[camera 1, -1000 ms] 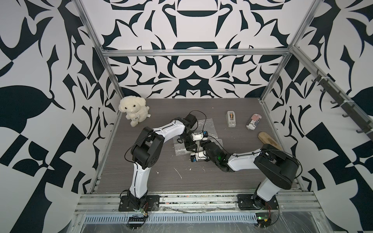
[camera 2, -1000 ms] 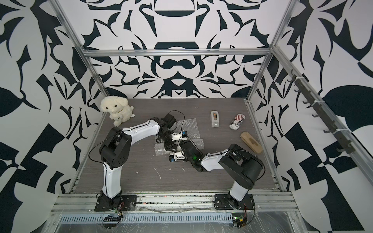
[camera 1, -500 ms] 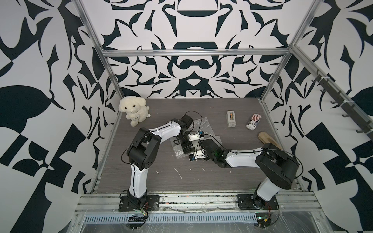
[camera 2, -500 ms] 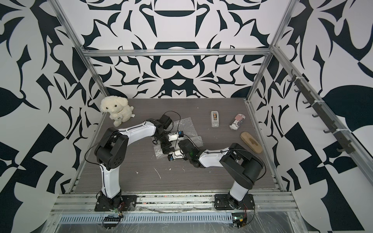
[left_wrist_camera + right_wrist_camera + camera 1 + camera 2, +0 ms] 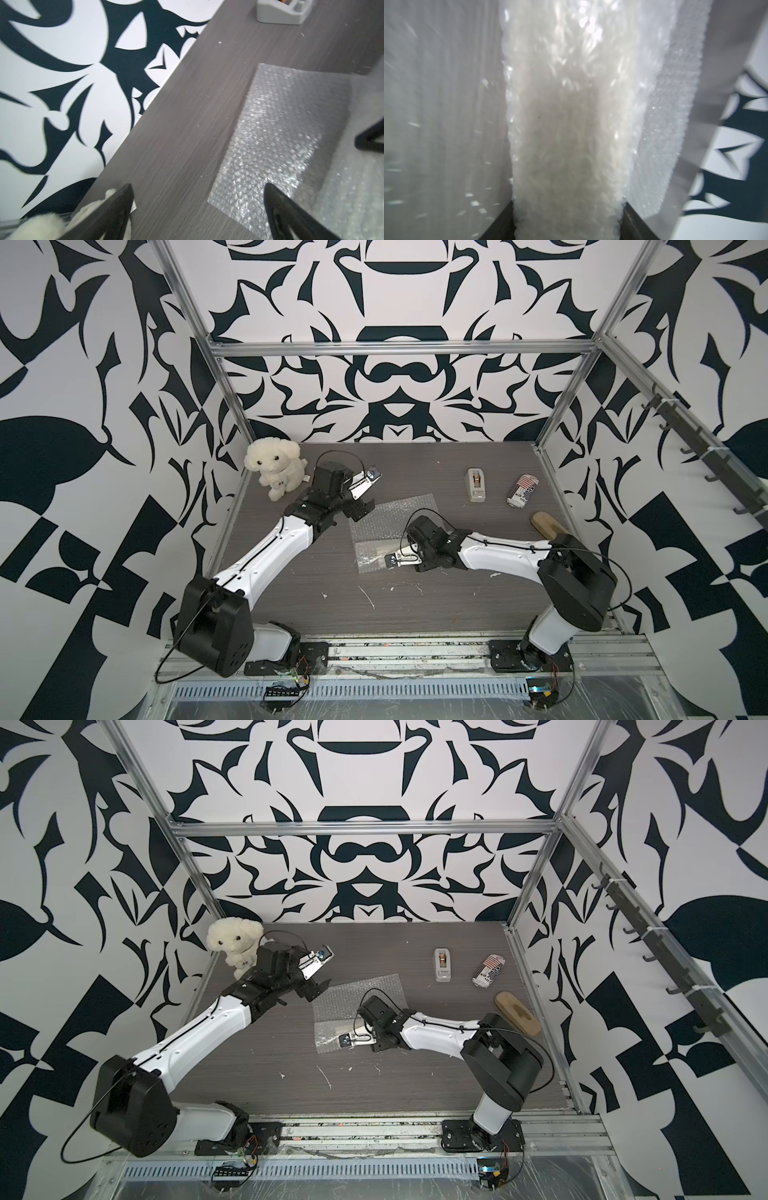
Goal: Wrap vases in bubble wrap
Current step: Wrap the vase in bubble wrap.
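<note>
The bubble wrap (image 5: 395, 518) (image 5: 361, 998) lies on the dark table, folded over the cream vase (image 5: 379, 549) (image 5: 341, 1029) at its near edge. My right gripper (image 5: 388, 552) (image 5: 353, 1032) is shut on the vase through the wrap. In the right wrist view the wrapped vase (image 5: 566, 145) fills the gap between both fingers, and a loose flap of bubble wrap (image 5: 675, 124) hangs beside it. My left gripper (image 5: 363, 510) (image 5: 318, 990) (image 5: 198, 185) stands open and empty at the sheet's far left corner, high above the bubble wrap (image 5: 280, 135).
A cream plush dog (image 5: 274, 466) sits at the far left, close behind my left arm. A grey tape dispenser (image 5: 476, 485) (image 5: 280, 12), a printed can (image 5: 523, 489) and a wooden brush (image 5: 548, 524) lie at the far right. White scraps dot the front of the table.
My left gripper has opened, let go of the wrap and drawn back to the far left. My right gripper has stayed on the wrapped vase and tightened slightly.
</note>
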Tool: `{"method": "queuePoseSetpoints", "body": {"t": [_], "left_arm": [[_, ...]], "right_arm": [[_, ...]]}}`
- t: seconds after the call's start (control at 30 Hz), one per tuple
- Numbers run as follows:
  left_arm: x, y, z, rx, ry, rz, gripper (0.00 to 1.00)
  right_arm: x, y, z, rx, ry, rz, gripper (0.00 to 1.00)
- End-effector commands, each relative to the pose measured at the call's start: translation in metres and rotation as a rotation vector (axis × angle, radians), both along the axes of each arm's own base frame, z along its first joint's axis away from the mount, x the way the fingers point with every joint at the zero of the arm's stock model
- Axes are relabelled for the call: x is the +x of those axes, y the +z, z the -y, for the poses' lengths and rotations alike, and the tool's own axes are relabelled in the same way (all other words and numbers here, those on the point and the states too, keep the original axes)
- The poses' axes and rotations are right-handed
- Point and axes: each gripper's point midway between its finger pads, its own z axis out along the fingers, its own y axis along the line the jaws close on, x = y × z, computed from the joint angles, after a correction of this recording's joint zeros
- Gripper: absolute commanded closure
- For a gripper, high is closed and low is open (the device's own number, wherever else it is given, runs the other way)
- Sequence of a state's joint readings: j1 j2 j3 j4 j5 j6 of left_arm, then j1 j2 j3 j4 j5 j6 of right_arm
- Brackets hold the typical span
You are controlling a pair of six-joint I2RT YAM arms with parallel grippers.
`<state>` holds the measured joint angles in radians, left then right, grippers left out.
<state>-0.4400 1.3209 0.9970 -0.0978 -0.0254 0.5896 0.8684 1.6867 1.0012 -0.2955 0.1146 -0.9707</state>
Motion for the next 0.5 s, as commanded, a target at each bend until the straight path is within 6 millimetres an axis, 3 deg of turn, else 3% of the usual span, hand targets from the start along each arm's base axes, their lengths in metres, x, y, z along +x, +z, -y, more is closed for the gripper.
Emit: {"method": "queuePoseSetpoints", "body": {"t": [0.0,0.17,0.33,0.47], "left_arm": [[-0.005,0.043,-0.019,-0.137,0.098,0.138,0.0],[-0.049,0.036,-0.015,-0.134,-0.05,0.162,0.0],[-0.086,0.02,-0.005,-0.094,-0.225,0.216,0.01],[-0.112,-0.019,0.008,0.12,-0.346,0.252,0.02]], "right_arm": [[-0.021,0.002,-0.001,-0.025,-0.215,-0.225,0.44],[-0.035,-0.01,0.004,-0.155,-0.439,-0.425,0.44],[-0.053,-0.032,0.013,-0.228,-0.501,-0.565,0.44],[-0.056,-0.036,0.009,-0.19,-0.515,-0.682,0.43]]}}
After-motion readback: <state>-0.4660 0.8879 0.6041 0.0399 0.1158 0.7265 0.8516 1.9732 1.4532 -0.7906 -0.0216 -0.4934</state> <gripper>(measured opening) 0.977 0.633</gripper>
